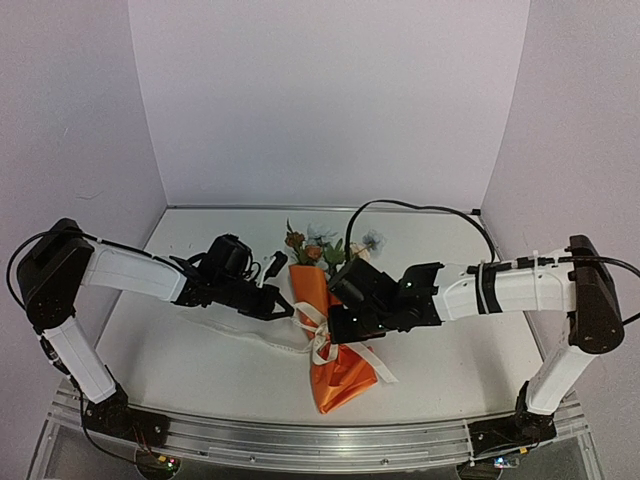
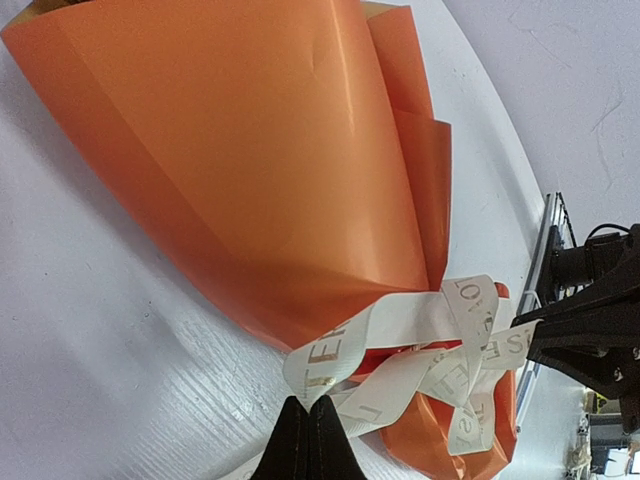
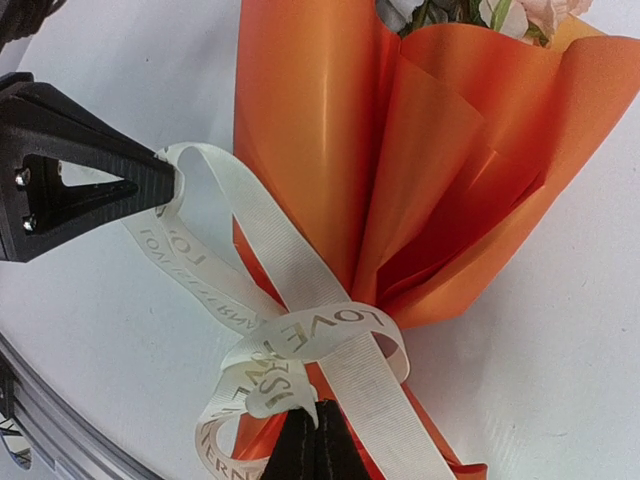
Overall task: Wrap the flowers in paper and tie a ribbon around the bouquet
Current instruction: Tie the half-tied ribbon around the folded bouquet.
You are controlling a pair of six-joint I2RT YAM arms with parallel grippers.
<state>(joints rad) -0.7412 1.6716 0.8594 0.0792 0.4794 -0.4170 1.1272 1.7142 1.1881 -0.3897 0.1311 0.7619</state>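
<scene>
The bouquet [image 1: 335, 350] lies mid-table, an orange paper [image 2: 280, 150] cone with the flowers [image 1: 322, 245] at its far end; their blossoms [image 3: 480, 10] peek out at the top of the right wrist view. A cream ribbon [image 3: 300, 345] with printed letters is knotted round the pinched waist, and its tails trail on the table. My left gripper [image 2: 308, 402] is shut on a ribbon loop [image 2: 330, 355] on the cone's left side. On the other side, my right gripper [image 3: 316, 408] is shut on another loop [image 3: 270, 385] at the knot. Both fingertips sit close to the waist [image 1: 322, 335].
A metal rail [image 1: 300, 440] runs along the table's near edge. White walls close in the back and both sides. A black cable [image 1: 420, 207] arcs above the right arm. One ribbon tail [image 1: 255, 345] lies on the table left of the cone.
</scene>
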